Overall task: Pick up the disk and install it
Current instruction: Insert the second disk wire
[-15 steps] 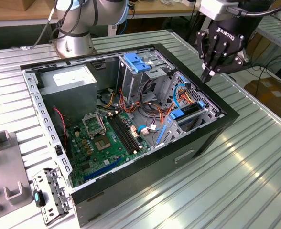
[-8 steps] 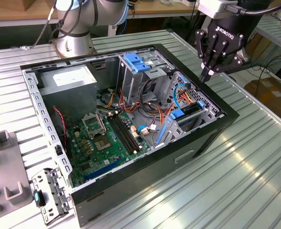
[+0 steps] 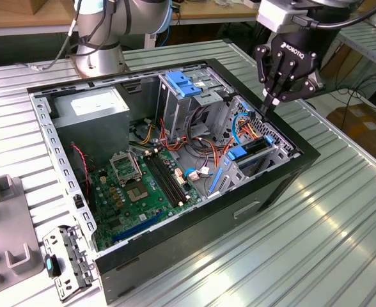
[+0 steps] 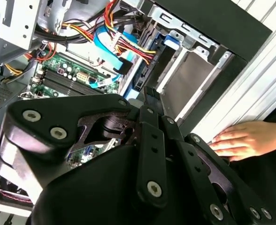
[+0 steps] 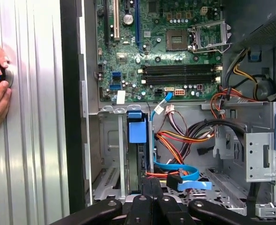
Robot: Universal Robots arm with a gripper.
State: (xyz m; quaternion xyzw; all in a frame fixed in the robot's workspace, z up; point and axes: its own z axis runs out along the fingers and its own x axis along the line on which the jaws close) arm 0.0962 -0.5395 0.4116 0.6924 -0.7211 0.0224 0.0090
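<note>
Open PC case (image 3: 290, 167) lies on its side on the slatted aluminium table (image 3: 341, 217). Gripper (image 3: 268, 103) hangs fingers-down over the drive-cage end of the case, at the exterior view's right, fingertips just above the cage rim.

Fingers are pressed together and hold nothing, as seen in both wrist views (the tips meet in a single black stack at (image 5: 149, 187)).

The disk (image 3: 255, 151) sits below the gripper, edge-up in the drive bay, with its blue rail tab (image 5: 137, 130) facing up; in the second wrist view its dark side (image 4: 187, 79) shows just past the fingertips. Gripper is near it, contact not discernible.

Around the fingertips:
- flat blue SATA cable (image 5: 182, 169) and a red/orange/yellow power harness (image 5: 175, 140) loop right beside the bay, crowding the space next to the fingers
- motherboard (image 3: 140, 185) with empty CPU socket (image 5: 178, 40) farther off, beyond the cables
- blue latch plate (image 3: 185, 83) on the upper cage, away from the gripper
- grey power supply (image 3: 89, 105) at the case's far corner

A person's hand (image 4: 246, 139) rests on the table out past the case wall, well away from the gripper. A loose metal bracket (image 3: 66, 259) lies on the table, well apart.
</note>
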